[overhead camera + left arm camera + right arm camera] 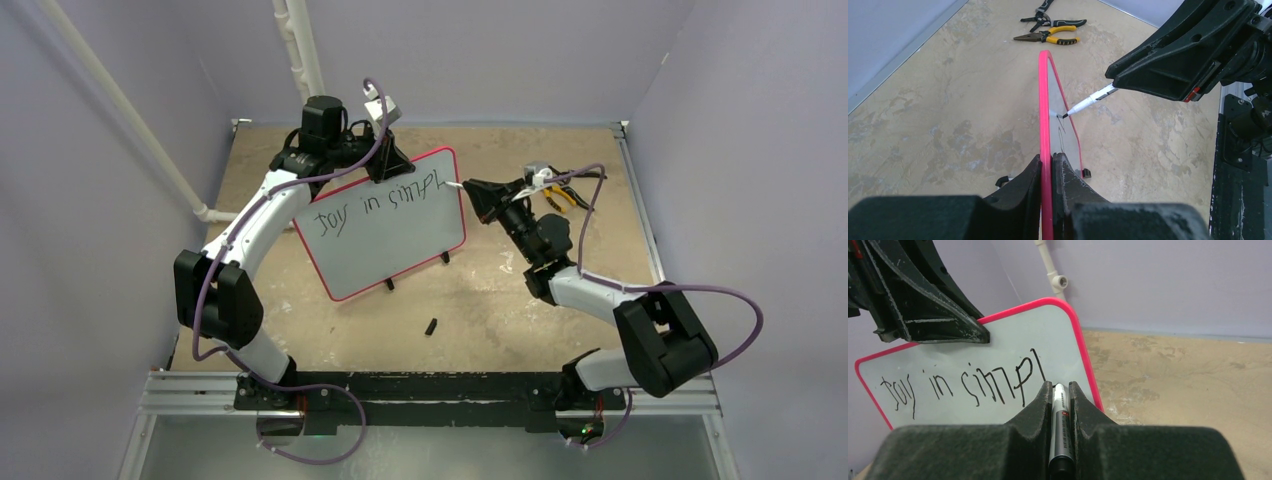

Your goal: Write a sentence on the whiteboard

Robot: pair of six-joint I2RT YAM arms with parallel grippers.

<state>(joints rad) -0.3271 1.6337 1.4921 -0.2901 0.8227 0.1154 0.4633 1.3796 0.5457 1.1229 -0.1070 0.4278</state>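
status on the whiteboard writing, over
Left fingers shut on whiteboard rim. Right fingers shut on marker, tip at board. Sentence reads "Joy in simpl". Pliers lie apart, not blocking.

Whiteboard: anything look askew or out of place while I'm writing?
The whiteboard stands turned at an angle to the table edges, and the sentence nearly touches its right rim. A small black piece, maybe a cap, lies loose on the table before it.
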